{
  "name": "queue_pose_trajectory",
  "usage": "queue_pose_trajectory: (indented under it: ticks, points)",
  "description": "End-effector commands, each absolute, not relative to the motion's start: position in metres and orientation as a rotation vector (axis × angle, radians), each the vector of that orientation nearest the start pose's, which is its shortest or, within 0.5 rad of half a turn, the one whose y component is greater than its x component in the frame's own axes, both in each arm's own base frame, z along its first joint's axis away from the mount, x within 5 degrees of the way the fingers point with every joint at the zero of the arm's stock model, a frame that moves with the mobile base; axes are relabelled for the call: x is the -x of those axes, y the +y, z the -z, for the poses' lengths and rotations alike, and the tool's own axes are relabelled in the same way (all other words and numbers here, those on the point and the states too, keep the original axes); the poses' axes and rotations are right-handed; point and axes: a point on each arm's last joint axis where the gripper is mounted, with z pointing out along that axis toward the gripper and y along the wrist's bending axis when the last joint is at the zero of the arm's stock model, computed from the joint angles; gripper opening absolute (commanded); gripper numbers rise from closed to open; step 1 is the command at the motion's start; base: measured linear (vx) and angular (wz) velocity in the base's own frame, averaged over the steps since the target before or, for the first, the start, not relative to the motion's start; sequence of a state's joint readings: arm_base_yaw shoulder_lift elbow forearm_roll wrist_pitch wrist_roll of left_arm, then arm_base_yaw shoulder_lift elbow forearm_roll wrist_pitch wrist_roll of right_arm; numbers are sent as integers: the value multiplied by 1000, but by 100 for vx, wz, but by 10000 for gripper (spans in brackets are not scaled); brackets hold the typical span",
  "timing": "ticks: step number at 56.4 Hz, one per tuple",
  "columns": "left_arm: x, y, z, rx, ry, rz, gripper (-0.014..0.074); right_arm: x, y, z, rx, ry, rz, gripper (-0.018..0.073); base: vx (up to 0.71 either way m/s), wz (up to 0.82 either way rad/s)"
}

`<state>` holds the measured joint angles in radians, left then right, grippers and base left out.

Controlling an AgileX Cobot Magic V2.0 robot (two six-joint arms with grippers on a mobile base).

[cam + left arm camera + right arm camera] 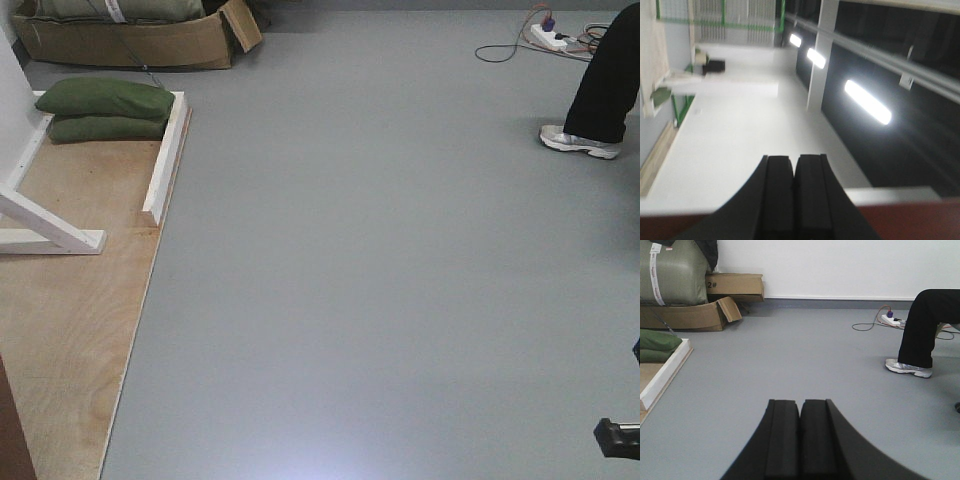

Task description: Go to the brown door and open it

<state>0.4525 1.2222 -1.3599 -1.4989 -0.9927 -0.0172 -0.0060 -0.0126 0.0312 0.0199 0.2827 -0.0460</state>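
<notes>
Though we are after the brown door (8,435), we see of it only a dark brown sliver at the lower left corner of the front view. A reddish-brown band along the bottom edge of the left wrist view may be the same door, but we cannot tell. The left pincer (794,165) has its two black pads pressed together with nothing between them. It points into a blurred, tilted scene in which bright strip lights (867,101) glow. The right pincer (800,407) is likewise closed up, pads touching and empty, and it looks level across the grey floor surface (380,300).

In the front view a plywood sheet (70,330) lies along the left side of that surface, with a white wooden frame (165,160) resting on it. Two green sacks (105,100) are stacked inside the far corner of the frame. Beyond them sits a cardboard box (130,45), one flap splayed outward. Well apart, at the far right, a leg (610,80) in dark trousers ends in a pale shoe (578,142) planted flat on the surface. Farther back a power strip (548,35) lies on the surface with cables looping out from it.
</notes>
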Motion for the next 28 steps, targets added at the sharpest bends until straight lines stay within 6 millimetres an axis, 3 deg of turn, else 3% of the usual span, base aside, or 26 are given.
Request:
queue_pose_trajectory:
  ticks: [1, 28]
  points:
    - [-176, 159, -515, 1304, 69, 346, -6, -55, 0, -184, 31, 1695, 29, 0, 0, 0]
    - [-205, 144, -518, 1231, 384, 582, -6, -55, 0, -184, 31, 1695, 29, 0, 0, 0]
